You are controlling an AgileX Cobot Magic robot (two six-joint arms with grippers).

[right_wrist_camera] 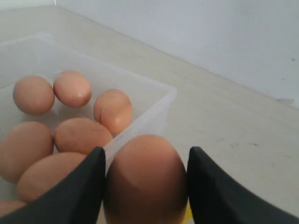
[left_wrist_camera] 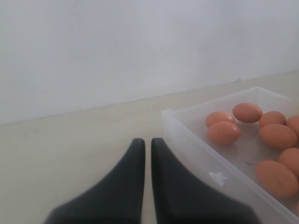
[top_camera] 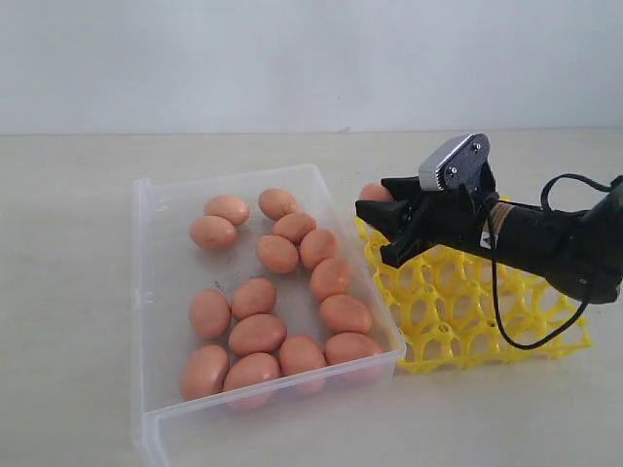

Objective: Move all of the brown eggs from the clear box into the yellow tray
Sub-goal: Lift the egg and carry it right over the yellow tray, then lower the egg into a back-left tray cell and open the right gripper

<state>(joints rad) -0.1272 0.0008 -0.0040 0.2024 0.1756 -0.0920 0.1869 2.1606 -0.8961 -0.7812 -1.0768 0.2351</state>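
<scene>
Nearest me, the box [top_camera: 146, 292] holds most eggs [top_camera: 257, 333] and sits at nine o'clock of the tray [top_camera: 438, 321]. I see my right gripper [top_camera: 378, 232] clamped on one egg [right_wrist_camera: 145, 182] at the tray's ten o'clock corner. My left gripper [left_wrist_camera: 147, 140] is pinched shut high above the table, away from the box.

We catch only the top of one brown egg [top_camera: 374, 192] behind the right gripper [top_camera: 376, 233], which also covers the yellow tray's [top_camera: 467, 311] corner nearest the box. The arm runs off frame. In the right wrist view the egg's base is cropped and the tray [right_wrist_camera: 188, 215] is a sliver. The left wrist view crops the clear box [left_wrist_camera: 201, 149] and some eggs [left_wrist_camera: 293, 125].
</scene>
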